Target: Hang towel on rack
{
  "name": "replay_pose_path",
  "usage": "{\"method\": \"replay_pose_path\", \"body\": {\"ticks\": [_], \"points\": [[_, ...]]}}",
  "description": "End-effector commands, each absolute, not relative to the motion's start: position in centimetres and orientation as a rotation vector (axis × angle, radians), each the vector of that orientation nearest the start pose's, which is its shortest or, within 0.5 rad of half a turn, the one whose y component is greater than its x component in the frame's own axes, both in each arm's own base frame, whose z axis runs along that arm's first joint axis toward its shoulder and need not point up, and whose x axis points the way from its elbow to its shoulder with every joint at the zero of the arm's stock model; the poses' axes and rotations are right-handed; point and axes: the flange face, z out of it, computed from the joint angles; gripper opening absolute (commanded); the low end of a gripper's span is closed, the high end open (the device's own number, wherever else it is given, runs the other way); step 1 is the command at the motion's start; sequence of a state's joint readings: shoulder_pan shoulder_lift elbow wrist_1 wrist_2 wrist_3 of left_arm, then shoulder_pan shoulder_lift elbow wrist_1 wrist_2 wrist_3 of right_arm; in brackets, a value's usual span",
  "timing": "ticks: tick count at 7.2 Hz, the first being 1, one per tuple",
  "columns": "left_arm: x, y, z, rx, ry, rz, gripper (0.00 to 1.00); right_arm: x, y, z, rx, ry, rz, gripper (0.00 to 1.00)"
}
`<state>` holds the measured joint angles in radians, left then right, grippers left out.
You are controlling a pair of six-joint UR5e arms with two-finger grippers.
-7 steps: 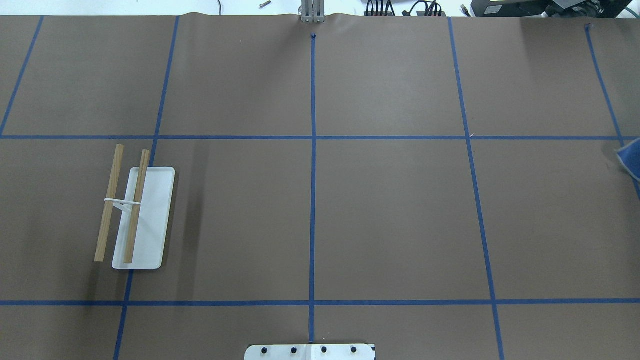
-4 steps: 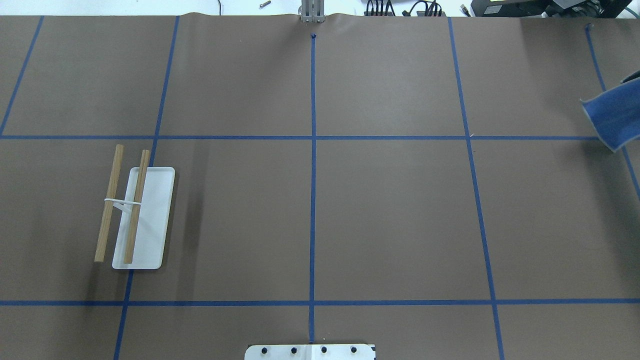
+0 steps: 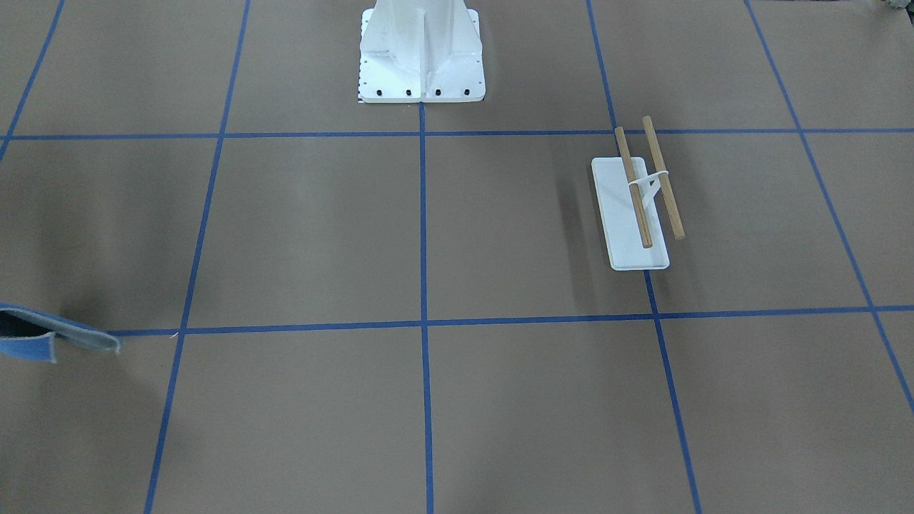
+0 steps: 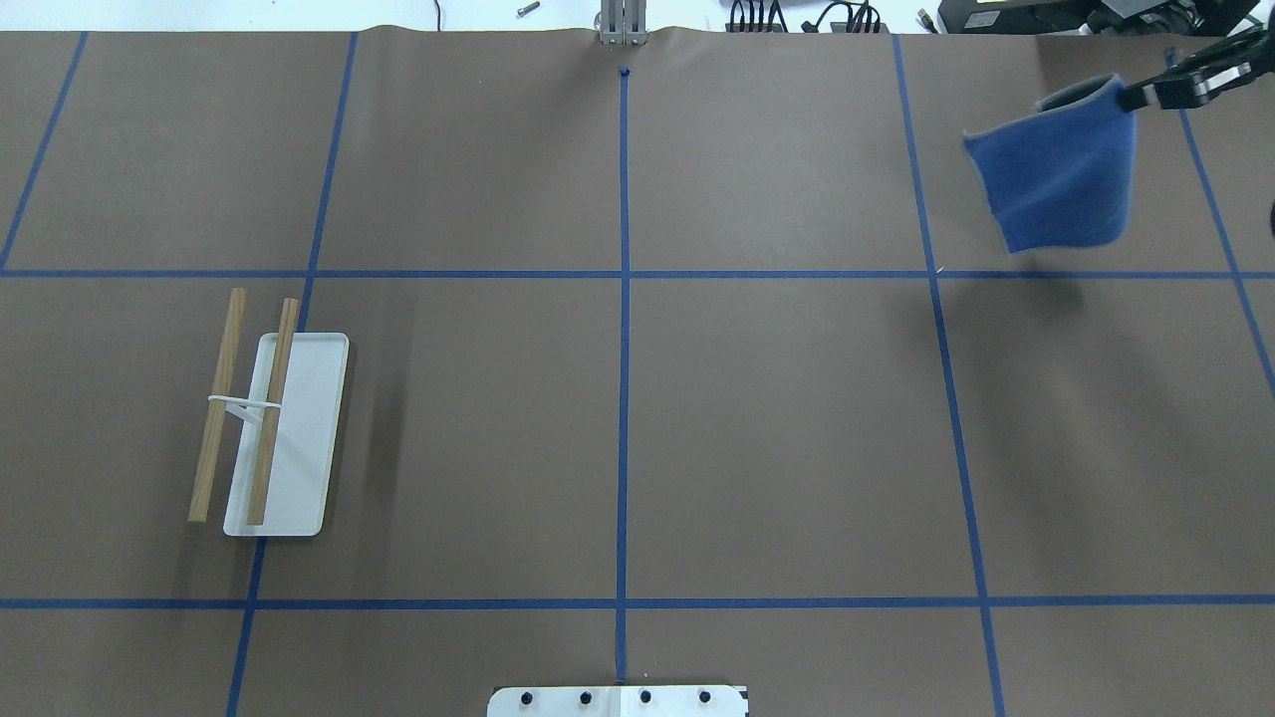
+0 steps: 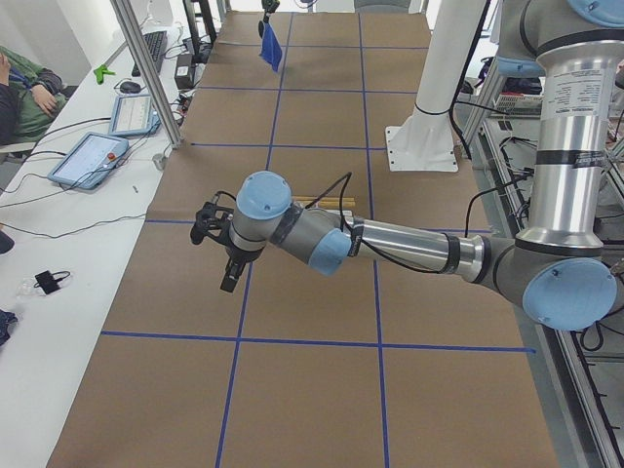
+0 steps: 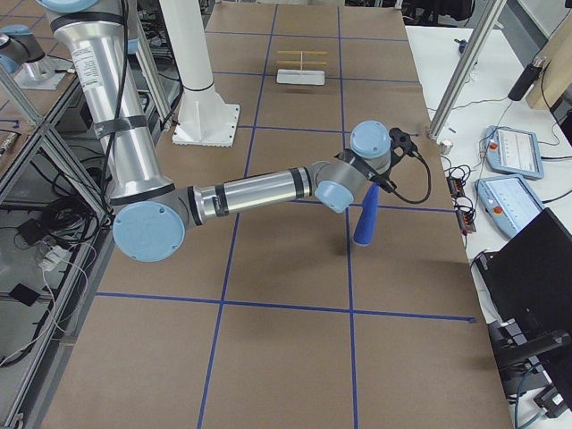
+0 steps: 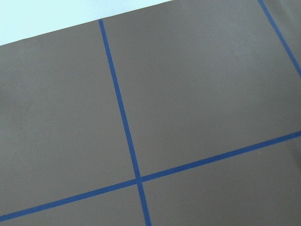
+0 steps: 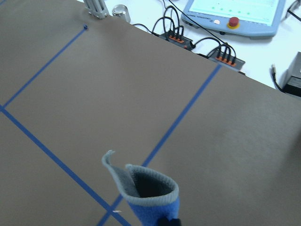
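The blue towel (image 4: 1061, 164) hangs in the air over the far right of the table, pinched at its top corner by my right gripper (image 4: 1131, 95), which is shut on it. The right wrist view shows the towel (image 8: 150, 193) curled, with its pale grey edge up. It also shows at the left edge of the front view (image 3: 43, 335). The rack (image 4: 269, 428), a white base with two wooden rods, stands on the left side and is bare. My left gripper (image 5: 229, 273) shows only in the left side view, above the table beside the rack; it is open.
The brown table is marked with a blue tape grid. The white robot pedestal (image 3: 421, 53) stands at the robot's edge. Cables and control tablets (image 8: 235, 14) lie beyond the table's far edge.
The towel has come in from the right edge of the overhead view and moved further onto the table and towards its far edge. The right gripper now shows. The rack has not moved.
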<state>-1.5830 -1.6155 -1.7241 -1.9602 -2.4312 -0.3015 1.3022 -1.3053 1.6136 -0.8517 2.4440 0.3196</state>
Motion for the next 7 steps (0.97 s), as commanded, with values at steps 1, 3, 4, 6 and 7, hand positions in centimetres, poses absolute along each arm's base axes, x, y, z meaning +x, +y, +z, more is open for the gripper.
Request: {"method": "replay_pose_path", "body": {"ticks": [1,3,4,6,7], "points": [[-3.8,-55.0,42.9,0.326,1.073,-0.226,0.99,-17.3,-54.8,32.9,0.751,-1.048,-0.359,0.00],[1.9,-55.7,37.8,0.212,1.195,-0.376,0.98,-25.3,-53.5,28.2,0.852,-1.004,-0.337,0.00],[6.2,-55.8,34.8,0.140,1.266,-0.410,0.98,-28.9,-53.4,25.1,0.872,-0.972,-0.358,0.00],[15.1,-55.5,28.3,-0.039,1.375,-0.484,0.94,-35.5,-50.9,18.9,0.928,-0.879,-0.337,0.00],[17.8,-55.6,26.0,-0.046,1.393,-0.550,0.94,-38.9,-49.4,16.0,0.948,-0.825,-0.325,0.00]]}}
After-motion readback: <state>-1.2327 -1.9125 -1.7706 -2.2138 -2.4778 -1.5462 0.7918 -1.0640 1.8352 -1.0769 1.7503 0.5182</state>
